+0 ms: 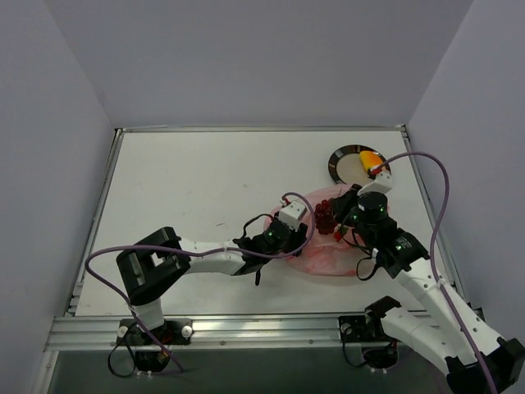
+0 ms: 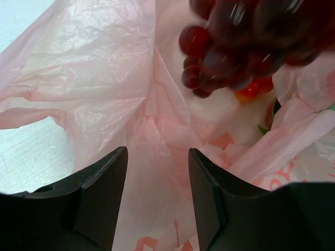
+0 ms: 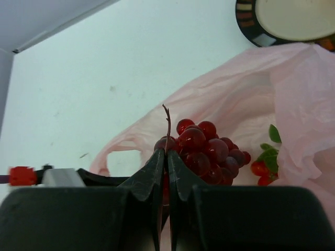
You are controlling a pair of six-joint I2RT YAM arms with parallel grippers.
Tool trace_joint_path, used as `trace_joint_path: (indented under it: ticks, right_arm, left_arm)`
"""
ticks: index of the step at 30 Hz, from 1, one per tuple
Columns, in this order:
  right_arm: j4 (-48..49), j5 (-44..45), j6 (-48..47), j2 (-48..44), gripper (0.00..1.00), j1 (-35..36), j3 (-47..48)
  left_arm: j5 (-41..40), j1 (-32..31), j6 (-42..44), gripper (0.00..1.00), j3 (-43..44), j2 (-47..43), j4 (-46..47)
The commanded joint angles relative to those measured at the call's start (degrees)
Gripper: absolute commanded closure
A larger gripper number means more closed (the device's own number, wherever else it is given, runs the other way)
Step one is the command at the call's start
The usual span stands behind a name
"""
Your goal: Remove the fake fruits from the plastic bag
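Note:
The pink plastic bag (image 1: 328,250) lies crumpled between the two arms. My right gripper (image 1: 339,220) is shut on the stem of the dark red grape bunch (image 1: 326,217), held just above the bag's opening; the right wrist view shows the jaws (image 3: 167,157) pinched on the stem and the grapes (image 3: 207,149) beside them. A red strawberry with green leaves (image 3: 264,167) lies in the bag. My left gripper (image 1: 305,232) is open, with bag film (image 2: 157,157) between its fingers. The grapes (image 2: 235,47) hang above it. A yellow-orange piece (image 1: 371,158) sits on the plate. No green fruit shows.
The round black plate (image 1: 343,164) stands just behind the bag at the back right, also showing in the right wrist view (image 3: 248,21). White walls close in the table on three sides. The purple cable loops over the right arm.

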Motion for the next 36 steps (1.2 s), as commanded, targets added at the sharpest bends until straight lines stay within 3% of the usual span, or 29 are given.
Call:
trace_joint_path:
  ticks: [1,11,19,27,36]
  right_arm:
    - [0.2,-1.9,-0.7,-1.7,1.00,0.2,8.1]
    - [1.1,4.5,-7.2,6.1,1.00,-0.1,25.5]
    - [8.1,3.0,-11.3,18.3,1.00,-9.2,38.3]
    - [13.5,0.5,-14.9,31.0,1.00,-18.1,41.8]
    - [17.8,-7.9,-15.3,43.0,1.00,-25.8,41.7]
  left_arm:
    - [-2.1,0.3,0.8,0.52,-0.5,-4.2,2.5]
    - [-3.0,0.8,0.7,0.52,-1.4,-5.0,2.8]
    - [-2.8,0.8,0.6,0.53,-1.4,-4.8,2.8]
    - [-2.5,1.0,0.1,0.52,-1.1,-4.0,2.8]
    - [-1.9,1.0,0.3,0.52,0.3,-1.9,2.2]
